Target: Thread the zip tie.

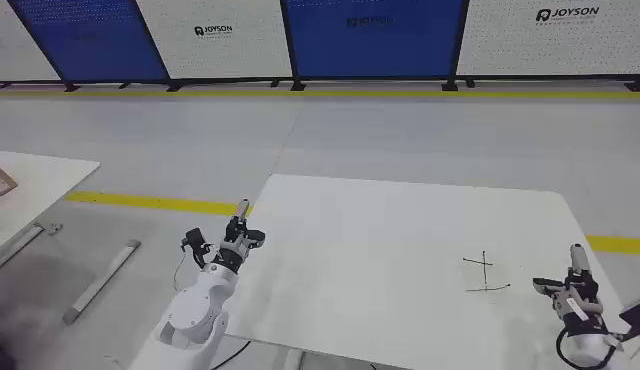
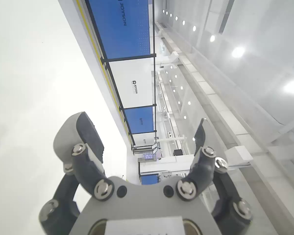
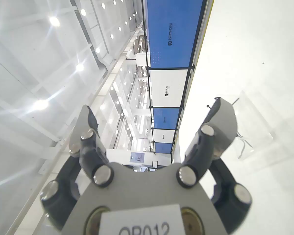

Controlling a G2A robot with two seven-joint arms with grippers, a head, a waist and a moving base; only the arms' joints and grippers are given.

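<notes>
From above, the zip tie (image 1: pixel 485 273) is thin black lines crossing on the white table (image 1: pixel 400 220), near the table's edge on the right arm's side. The left wrist view shows the left gripper (image 2: pixel 143 123) with its two fingers spread wide and nothing between them, beside the table's other edge, well apart from the zip tie. The right gripper (image 3: pixel 153 105) is spread wide too. Its own view shows a see-through shape (image 3: pixel 257 123) on the table with thin lines by it. One finger (image 3: pixel 223 116) hides part of it, and I cannot tell if those lines are the zip tie. Past the table's far edge are a yellow floor line (image 1: pixel 150 202) and blue and white wall panels (image 1: pixel 370 20).
</notes>
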